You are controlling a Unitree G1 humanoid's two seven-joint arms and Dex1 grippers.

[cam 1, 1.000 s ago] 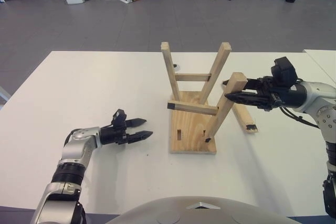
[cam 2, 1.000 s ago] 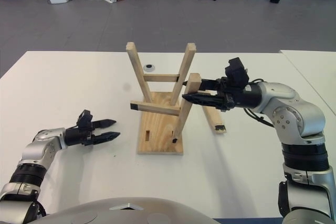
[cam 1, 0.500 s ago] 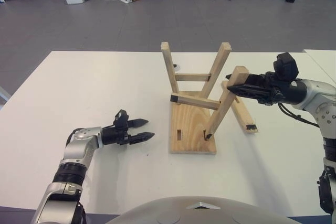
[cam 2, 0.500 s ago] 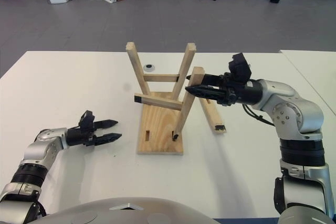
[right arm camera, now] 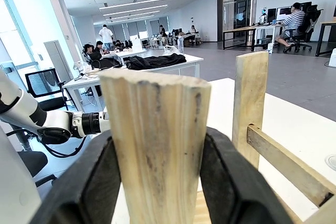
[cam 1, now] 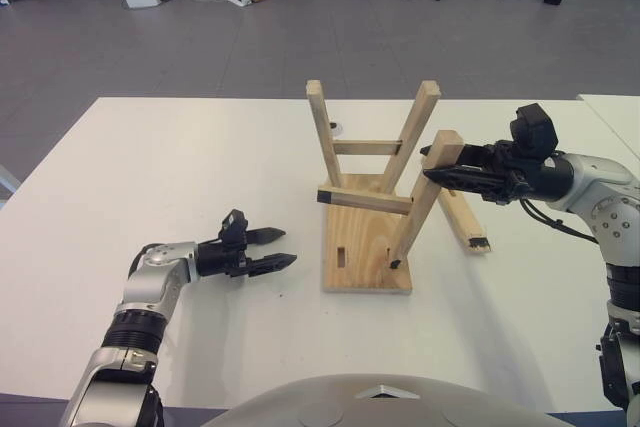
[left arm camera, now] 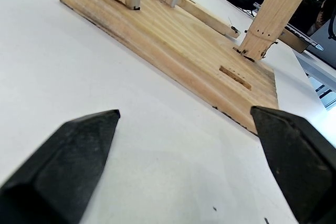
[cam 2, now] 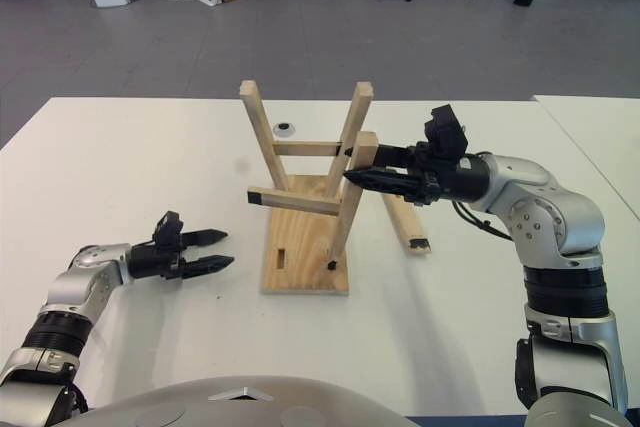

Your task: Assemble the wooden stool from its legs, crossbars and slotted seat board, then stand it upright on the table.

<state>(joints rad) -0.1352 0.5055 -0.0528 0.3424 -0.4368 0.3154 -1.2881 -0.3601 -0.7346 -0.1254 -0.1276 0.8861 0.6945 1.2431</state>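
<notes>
Right tool clamped on top end of front leg; leg's lower end sits in seat board. Board lies flat mid-surface, two rear legs standing in it. Left tool: fingers apart, low over surface, left of board. Loose wooden piece lies right of board.

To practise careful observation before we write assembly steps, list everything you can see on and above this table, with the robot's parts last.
table: one, white, under everything.
seat board: one, pale wood, flat at mid-table.
far legs: two, pale wood, standing splayed at the board's far end.
near leg: one, pale wood, tilted at the board's near right corner.
crossbars: two, pale wood; one joins the far legs, one runs left from the near leg.
loose piece: one, pale wood, lying right of the board.
small disc: one, white, behind the legs.
left gripper: one, black, jaws open, left of the board.
right gripper: one, black, jaws shut on the near leg's top.
</notes>
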